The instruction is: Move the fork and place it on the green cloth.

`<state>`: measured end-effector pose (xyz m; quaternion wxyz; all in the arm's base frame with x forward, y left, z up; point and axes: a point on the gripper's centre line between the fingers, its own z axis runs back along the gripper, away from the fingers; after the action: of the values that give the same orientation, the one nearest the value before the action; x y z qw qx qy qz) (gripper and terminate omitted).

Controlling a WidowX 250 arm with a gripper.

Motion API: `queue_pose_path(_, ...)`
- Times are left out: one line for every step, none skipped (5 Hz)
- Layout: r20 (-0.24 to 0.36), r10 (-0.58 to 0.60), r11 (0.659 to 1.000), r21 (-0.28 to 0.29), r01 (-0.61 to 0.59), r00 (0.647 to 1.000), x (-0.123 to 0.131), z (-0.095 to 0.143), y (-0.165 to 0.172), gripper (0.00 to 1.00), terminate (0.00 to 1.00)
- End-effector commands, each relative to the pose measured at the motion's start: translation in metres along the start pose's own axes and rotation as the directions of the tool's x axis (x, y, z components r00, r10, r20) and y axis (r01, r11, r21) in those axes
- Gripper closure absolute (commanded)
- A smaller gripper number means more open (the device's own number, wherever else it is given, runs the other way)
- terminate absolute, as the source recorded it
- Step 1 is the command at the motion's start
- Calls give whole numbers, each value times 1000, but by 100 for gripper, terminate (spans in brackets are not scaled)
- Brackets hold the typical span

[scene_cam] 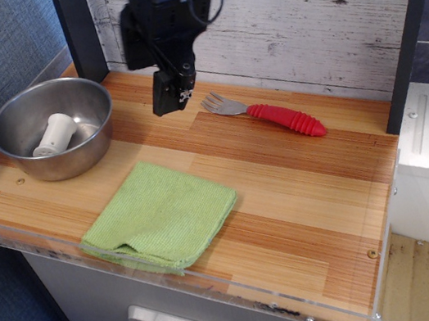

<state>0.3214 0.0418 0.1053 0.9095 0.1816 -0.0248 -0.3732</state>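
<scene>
A wooden surface (286,189) stood against a whitewashed plank wall. The black gripper (169,94) hung above it, its jaws seen edge-on, their gap impossible to judge. The fork (268,113) lay just right of the jaws; the green cloth (160,214) lay below them, nearer the front edge.

The arm is matte black, with a looped black cable and a blocky black claw (169,92).
</scene>
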Motion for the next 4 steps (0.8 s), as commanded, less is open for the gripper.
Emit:
queue_pose_path(62, -469, 871, 197, 450, 881, 33, 14, -8, 0, 0)
queue_pose_path(140, -649, 757, 214, 617, 748, 39, 5, -21, 0, 0)
queue_pose_path(223, -735, 678, 217, 702, 641, 52, 1, -23, 0, 0)
queue_pose_path(287, -752, 656, 241, 715, 593, 66, -2, -15, 0, 0)
